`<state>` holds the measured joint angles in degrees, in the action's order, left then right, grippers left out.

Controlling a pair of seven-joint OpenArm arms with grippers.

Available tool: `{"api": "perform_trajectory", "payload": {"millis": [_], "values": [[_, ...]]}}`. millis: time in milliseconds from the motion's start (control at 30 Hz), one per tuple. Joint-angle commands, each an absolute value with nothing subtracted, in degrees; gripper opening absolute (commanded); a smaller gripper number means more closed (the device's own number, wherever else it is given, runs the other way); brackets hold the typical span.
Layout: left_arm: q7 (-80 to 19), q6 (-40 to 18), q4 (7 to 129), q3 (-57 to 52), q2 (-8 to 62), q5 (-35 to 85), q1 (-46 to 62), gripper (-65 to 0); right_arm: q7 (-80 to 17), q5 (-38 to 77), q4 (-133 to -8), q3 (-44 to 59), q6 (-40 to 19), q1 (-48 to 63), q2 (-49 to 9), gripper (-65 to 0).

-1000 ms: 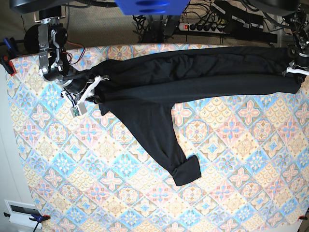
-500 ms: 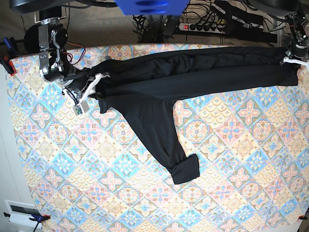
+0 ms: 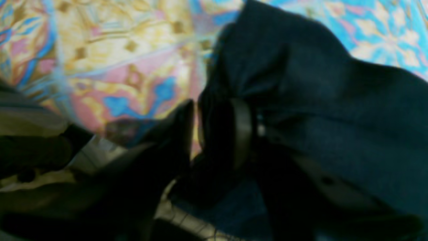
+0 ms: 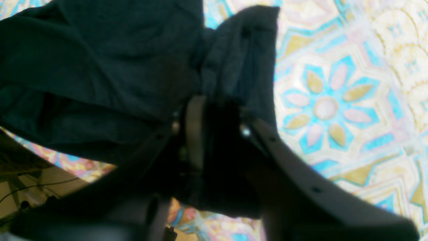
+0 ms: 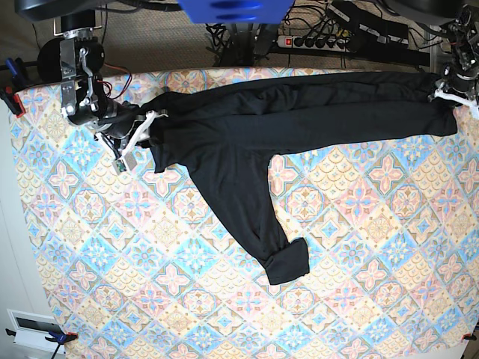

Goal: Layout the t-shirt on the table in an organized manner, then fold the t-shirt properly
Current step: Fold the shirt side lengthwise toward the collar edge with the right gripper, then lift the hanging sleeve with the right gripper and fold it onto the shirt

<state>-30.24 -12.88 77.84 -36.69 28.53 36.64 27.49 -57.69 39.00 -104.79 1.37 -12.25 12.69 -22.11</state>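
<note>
The black t-shirt (image 5: 299, 112) is stretched in a long band across the far part of the patterned table (image 5: 359, 247). One long sleeve (image 5: 254, 209) hangs down toward the table's middle, its cuff rolled. My right gripper (image 5: 146, 127), at the left of the base view, is opening at the shirt's left end; the right wrist view shows black cloth (image 4: 214, 77) between its fingers. My left gripper (image 5: 447, 91), at the far right, is opening at the shirt's right end; the left wrist view shows cloth (image 3: 301, 100) bunched at its fingers.
A power strip and cables (image 5: 329, 41) lie on the floor beyond the table's far edge. A red clamp (image 5: 11, 97) sits at the table's left edge. A white box (image 5: 30, 329) stands at the lower left, off the table.
Both grippers have moved toward the far edge, carrying the shirt's ends with them. The band of cloth is slacker and the hanging sleeve has shifted slightly left.
</note>
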Motion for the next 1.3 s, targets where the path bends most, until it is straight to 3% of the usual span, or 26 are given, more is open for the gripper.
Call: {"api": "perform_trajectory", "payload": {"millis": [0, 267, 433, 733, 1067, 1267], "values": [[-29.4, -13.2, 78.8, -37.8, 29.6, 38.4, 27.8, -44.6, -56.7, 39.6, -106.0, 1.9, -12.6, 12.1, -22.8, -48.3], [-29.8, -13.2, 78.9, -49.0, 28.4, 50.8, 27.9, -44.7, -56.0, 39.6, -109.1, 1.9, -12.6, 11.7, -22.5, -46.0], [-29.8, -13.2, 78.9, -52.3, 28.4, 54.3, 27.8, -44.7, -53.2, 39.6, -107.8, 1.5, -12.6, 7.3, -17.0, -45.8], [-29.8, -13.2, 78.9, -53.6, 28.4, 54.1, 27.8, -44.3, -53.2, 38.9, -93.6, -4.1, -12.6, -5.3, -10.8, -45.6], [-29.8, -13.2, 78.9, -53.2, 28.4, 54.0, 28.1, -44.2, -50.8, 23.7, -78.3, -12.8, -12.6, -18.9, -6.9, -45.4], [-29.8, -13.2, 78.9, -53.2, 28.4, 54.0, 28.1, -44.3, -49.5, 23.3, -72.7, -13.1, -12.6, -22.6, -6.8, -37.6]]}}
